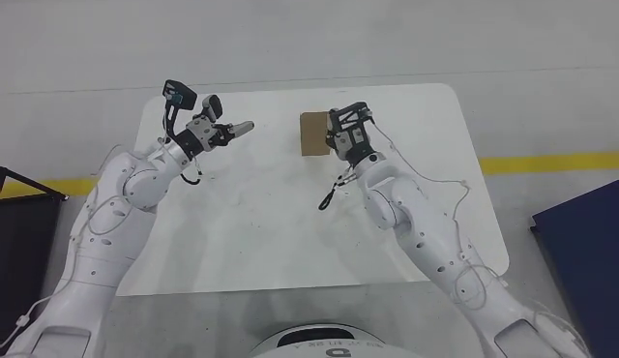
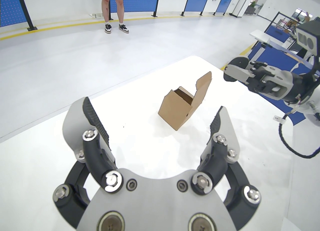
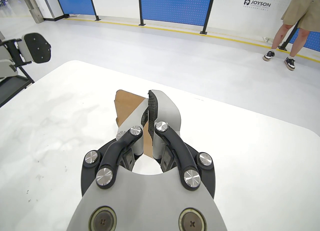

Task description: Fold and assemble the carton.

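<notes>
Nearest to us, the left claw [image 2: 153, 108] hangs over the table [image 2: 130, 142] with its jaws spread wide and nothing between them. It is aimed a little left of the carton [image 2: 176, 110].

The carton stands on the far half of the table, between the two claws. Its body is squared up, its mouth is open, and its lid flap [image 2: 203, 88] stands up on the side facing the right arm.

And there's the right claw [image 3: 149, 99], its fingers pressed together and gripping nothing. Its tip sits just beside the flap's upper edge, and the left wrist view shows a sliver of gap between them.

We read this as the lid-closing step, and the closed claw makes a decent pusher. We'd want contact high on the flap, near its free edge, then a sweep over the mouth that follows the hinge's arc rather than a flat shove.

An empty carton like this looks light, so it will likely skate toward the left arm the moment it's nudged. The open claw should come in first and brace the opposite wall, low down, or clasp the body gently without denting it.

The tab at the flap's edge has to slip inside the wall, so the last bit should go slowly and press downward. Beyond the carton the table's far edge is near, so nothing should push outward.
</notes>
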Robot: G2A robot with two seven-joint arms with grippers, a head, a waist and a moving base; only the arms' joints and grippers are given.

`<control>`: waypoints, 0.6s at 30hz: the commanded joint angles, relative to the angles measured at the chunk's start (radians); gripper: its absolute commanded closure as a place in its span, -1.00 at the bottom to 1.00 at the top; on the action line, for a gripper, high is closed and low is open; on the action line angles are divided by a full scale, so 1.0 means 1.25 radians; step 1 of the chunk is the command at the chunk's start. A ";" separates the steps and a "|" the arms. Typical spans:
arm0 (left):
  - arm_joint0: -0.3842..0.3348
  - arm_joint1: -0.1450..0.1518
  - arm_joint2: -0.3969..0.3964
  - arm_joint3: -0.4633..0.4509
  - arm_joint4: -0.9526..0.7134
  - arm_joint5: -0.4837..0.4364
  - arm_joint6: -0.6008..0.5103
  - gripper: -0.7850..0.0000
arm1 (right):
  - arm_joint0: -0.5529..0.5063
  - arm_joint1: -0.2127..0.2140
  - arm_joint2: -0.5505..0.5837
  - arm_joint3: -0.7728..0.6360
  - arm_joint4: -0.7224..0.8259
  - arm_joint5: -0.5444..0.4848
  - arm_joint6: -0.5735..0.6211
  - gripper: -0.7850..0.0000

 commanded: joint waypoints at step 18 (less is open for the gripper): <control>0.014 0.000 -0.031 0.003 0.007 0.005 -0.002 -1.00 | 0.095 -0.058 -0.064 0.172 0.058 -0.011 -0.038 -1.00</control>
